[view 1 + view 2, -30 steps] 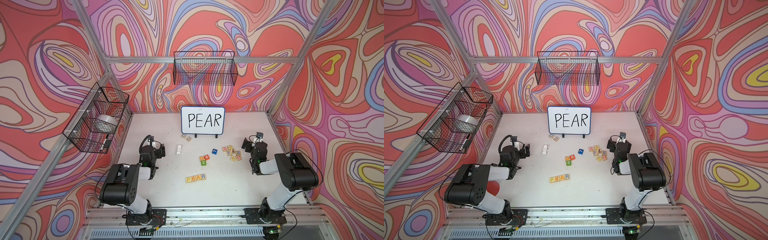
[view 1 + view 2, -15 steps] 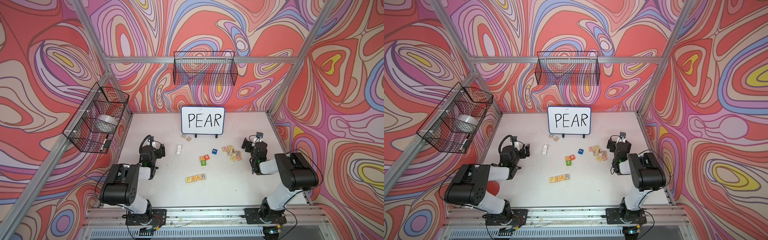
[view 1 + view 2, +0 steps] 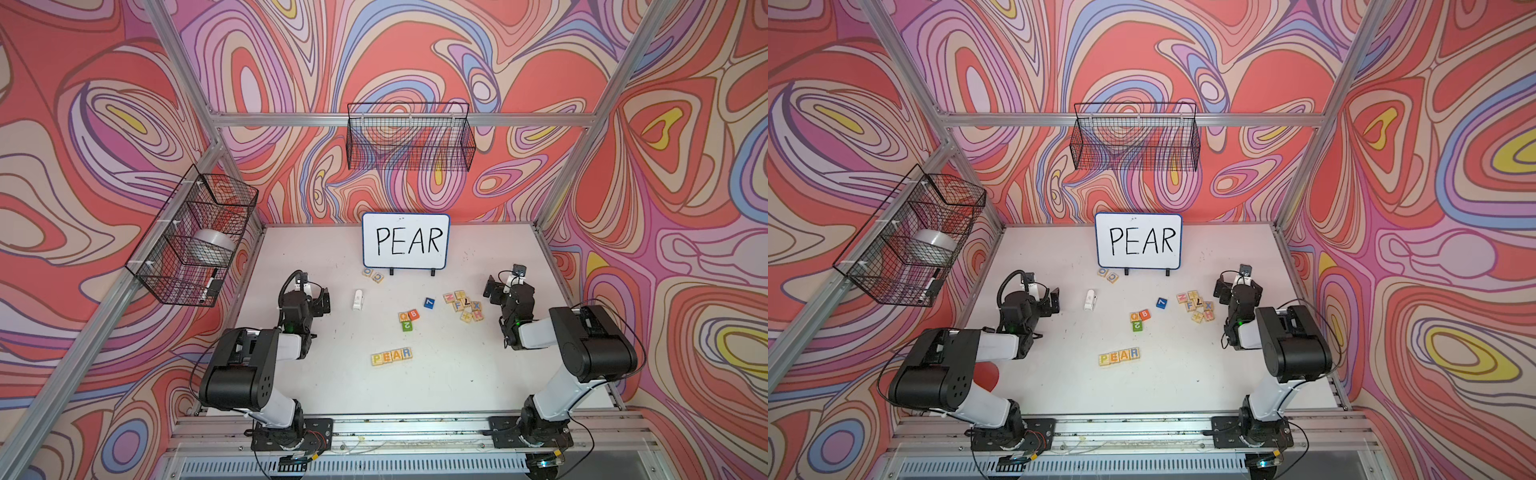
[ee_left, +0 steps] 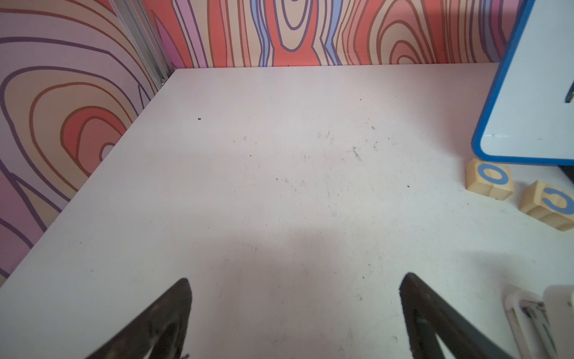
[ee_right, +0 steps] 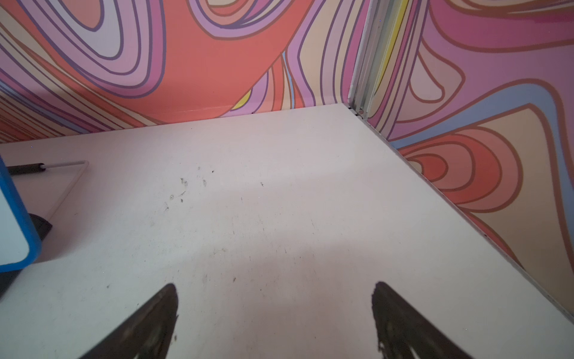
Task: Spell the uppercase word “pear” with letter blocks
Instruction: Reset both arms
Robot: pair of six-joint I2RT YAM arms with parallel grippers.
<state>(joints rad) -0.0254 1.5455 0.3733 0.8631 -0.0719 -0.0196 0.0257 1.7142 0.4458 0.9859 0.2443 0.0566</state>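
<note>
White desk under swirly walls carries the letter blocks in a touching row reading PEAR near its front middle, while the left gripper and right gripper gape empty, well apart from them.

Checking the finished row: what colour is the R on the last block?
Blue. The R block ends the row; it shows best in a top view.

The left gripper hangs over bare white table, its two dark fingertips spread wide with nothing between them. Toward one edge stands the blue-framed white board, and just beside its lower corner sit two pale-wood blocks, an O block and a C block, close together. A white object is cut off at the corner.
</note>
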